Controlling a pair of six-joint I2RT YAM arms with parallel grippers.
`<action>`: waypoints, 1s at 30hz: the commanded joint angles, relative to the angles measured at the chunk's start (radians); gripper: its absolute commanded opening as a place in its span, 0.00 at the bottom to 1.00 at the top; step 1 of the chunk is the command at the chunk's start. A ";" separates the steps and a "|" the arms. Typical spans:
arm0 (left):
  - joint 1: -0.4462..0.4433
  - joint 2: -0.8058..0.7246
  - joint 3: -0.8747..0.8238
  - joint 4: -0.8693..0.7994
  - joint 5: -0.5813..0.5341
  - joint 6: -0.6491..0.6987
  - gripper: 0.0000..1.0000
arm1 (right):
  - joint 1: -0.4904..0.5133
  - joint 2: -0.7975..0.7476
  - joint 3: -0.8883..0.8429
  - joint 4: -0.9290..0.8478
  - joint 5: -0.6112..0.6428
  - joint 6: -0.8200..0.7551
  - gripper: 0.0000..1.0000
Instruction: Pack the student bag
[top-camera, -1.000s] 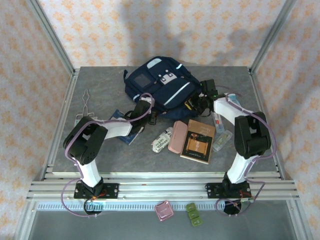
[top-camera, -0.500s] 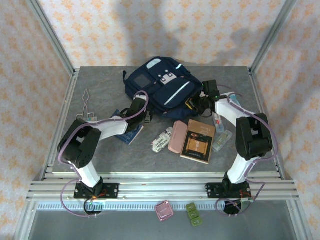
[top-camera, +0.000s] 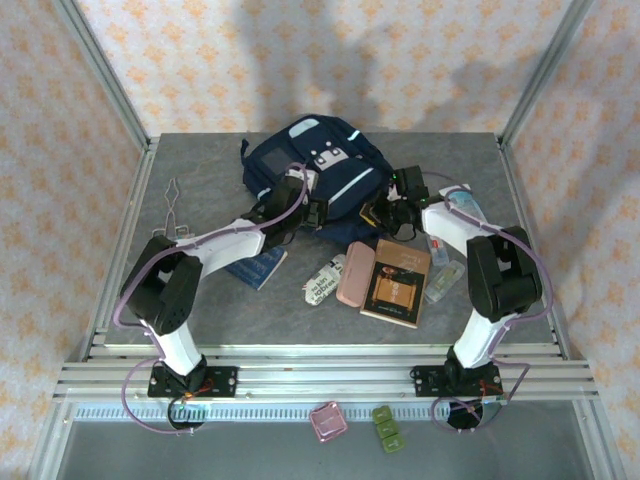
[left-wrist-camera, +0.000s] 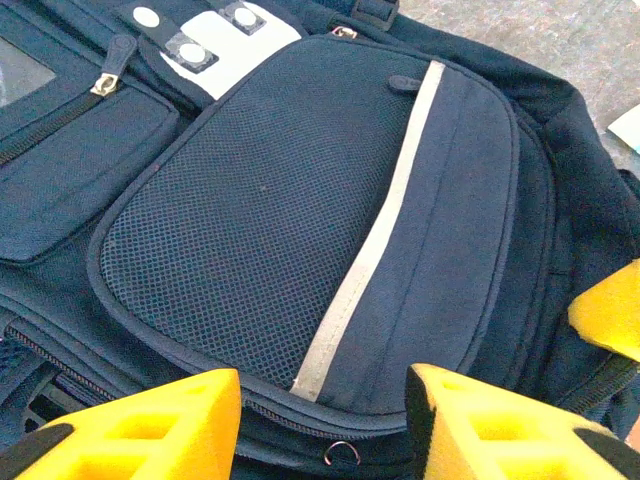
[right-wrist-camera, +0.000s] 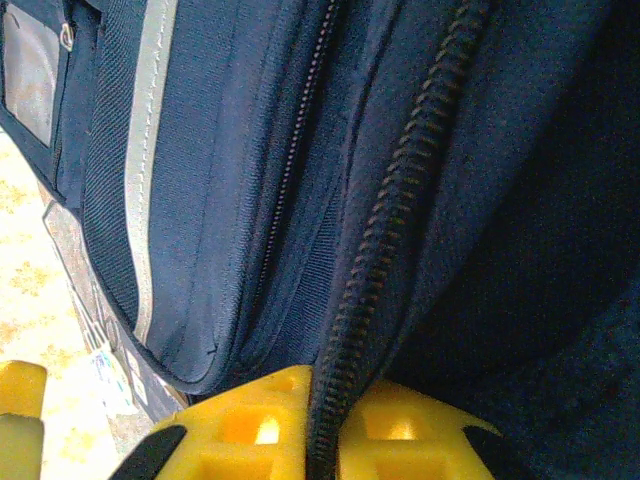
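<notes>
- Orange-patterned wallpaper closed in a grey table (top-camera: 290, 315) on three sides, with a metal frame around it.
- One backpack (top-camera: 310, 165) lay flat at the far middle of the table, front pocket up. It was navy with a pale stripe and white patches.
- The left gripper (top-camera: 318, 212) hovered at the near edge of the front pocket. In its wrist view the left gripper (left-wrist-camera: 322, 385) had its yellow fingers apart with nothing between them, and the mesh pocket of the backpack (left-wrist-camera: 300, 200) lay just ahead.
- The right gripper (top-camera: 385, 212) sat against the bag's right side. Seen from its wrist, the right gripper (right-wrist-camera: 325, 385) had its fingers nearly together, and a zip seam of the backpack (right-wrist-camera: 250, 150) appeared pinched in the narrow slot between them.
- Judged by its slump, the bag was soft and probably light while unpacked. Its cloth would likely bunch and drag rather than lift as one piece.
- Firmer places to hold looked like the stitched zip seams and the zip pulls. One small metal ring (left-wrist-camera: 342, 453) showed at the pocket's lower edge.
- Counted nearer the arms and apart from the bag:
  - one brown book (top-camera: 397, 282)
  - one pink case (top-camera: 355, 274), touching the book's left side
  - one white printed packet (top-camera: 322, 282)
  - one blue notebook (top-camera: 258, 265), partly under the left arm
</notes>
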 joint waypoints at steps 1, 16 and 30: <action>-0.008 0.002 -0.009 -0.038 -0.013 -0.013 0.48 | 0.003 -0.036 -0.012 0.100 0.004 -0.019 0.04; 0.122 -0.097 -0.481 0.610 0.429 -0.296 0.58 | -0.001 -0.022 -0.005 0.133 -0.028 0.001 0.00; 0.148 0.052 -0.427 0.695 0.526 -0.372 0.61 | -0.001 -0.019 0.000 0.162 -0.053 0.021 0.00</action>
